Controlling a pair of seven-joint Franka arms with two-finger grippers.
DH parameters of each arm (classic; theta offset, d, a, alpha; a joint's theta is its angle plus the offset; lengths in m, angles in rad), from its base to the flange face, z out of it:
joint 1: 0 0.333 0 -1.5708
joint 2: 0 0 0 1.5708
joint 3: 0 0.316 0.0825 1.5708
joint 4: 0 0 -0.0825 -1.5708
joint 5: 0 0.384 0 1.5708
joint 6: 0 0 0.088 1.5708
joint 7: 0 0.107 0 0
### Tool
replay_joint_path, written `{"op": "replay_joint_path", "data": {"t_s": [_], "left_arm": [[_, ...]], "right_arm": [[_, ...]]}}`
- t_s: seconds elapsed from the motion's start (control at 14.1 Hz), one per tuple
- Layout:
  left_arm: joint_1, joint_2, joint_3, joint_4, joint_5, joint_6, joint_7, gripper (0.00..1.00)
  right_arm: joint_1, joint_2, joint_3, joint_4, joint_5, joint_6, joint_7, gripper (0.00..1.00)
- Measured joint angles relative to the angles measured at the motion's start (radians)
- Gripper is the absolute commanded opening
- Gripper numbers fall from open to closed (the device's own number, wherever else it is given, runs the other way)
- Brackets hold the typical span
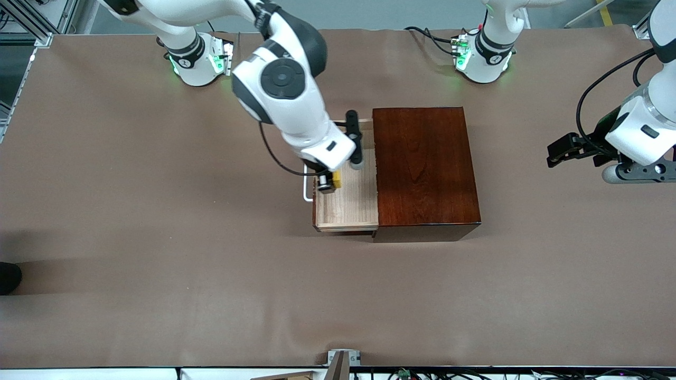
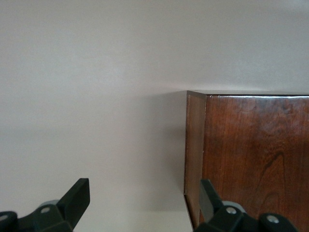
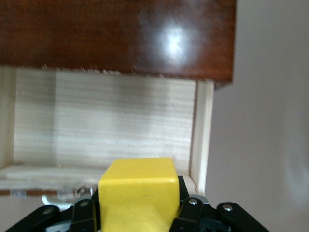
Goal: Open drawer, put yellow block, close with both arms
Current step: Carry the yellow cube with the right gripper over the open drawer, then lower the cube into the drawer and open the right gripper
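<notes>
The drawer [image 1: 351, 203] stands pulled out of the dark reddish-brown box [image 1: 425, 166] toward the right arm's end of the table, its white handle [image 1: 307, 186] at its outer end. My right gripper [image 1: 329, 182] hangs over the drawer's handle end, shut on the yellow block [image 1: 336, 180]. In the right wrist view the yellow block [image 3: 137, 191] sits between the black fingers of the right gripper [image 3: 137, 212], above the pale drawer floor [image 3: 101, 121]. My left gripper [image 1: 555, 152] waits open above the table at the left arm's end, facing the box [image 2: 256, 154]; nothing lies between the left gripper's [image 2: 143, 199] fingers.
Both green-lit bases [image 1: 200, 60] [image 1: 483, 58] stand at the table's back edge with cables beside them. A dark object [image 1: 8, 277] pokes in at the right arm's end. A small bracket [image 1: 343, 360] sits at the table's edge nearest the front camera.
</notes>
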Motion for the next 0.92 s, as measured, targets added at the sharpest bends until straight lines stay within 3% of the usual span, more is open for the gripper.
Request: {"op": "replay_joint_path", "data": {"t_s": [0.5,0.92], "left_arm": [[0.002,0.000,0.000,-0.002,0.000,0.000,-0.001,1.00],[0.011,0.000,0.001,-0.003,0.000,0.001,-0.001,1.00]], "right_arm": [[0.033,0.103,-0.007,0.015,-0.013,0.024,-0.003,0.00],[0.035,0.115,-0.009,-0.066,-0.032,0.124,-0.003,0.00]]}}
